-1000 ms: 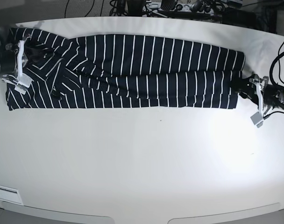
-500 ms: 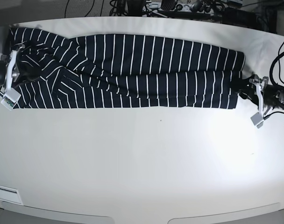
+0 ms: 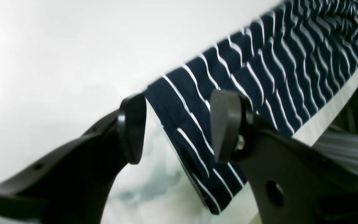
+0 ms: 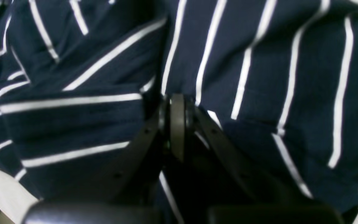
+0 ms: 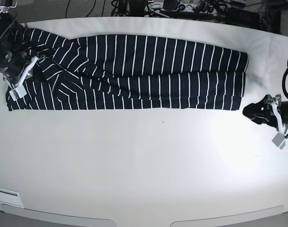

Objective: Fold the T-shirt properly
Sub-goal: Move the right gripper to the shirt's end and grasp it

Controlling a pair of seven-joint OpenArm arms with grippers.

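The T-shirt lies stretched out in a long folded band across the far half of the white table, stripes running crosswise, its sleeve end bunched at the base view's left. Over there the right gripper sits on that bunched end, and its wrist view shows the jaws pressed together with striped cloth all around the tips; whether a fold is actually pinched between them cannot be told. At the other end, the left gripper hovers over bare table just beside the shirt's bottom corner, clear of the fabric in the base view. Its wrist camera shows the two dark fingers spread apart, nothing between them, with the shirt's hem corner lying flat beyond the gap.
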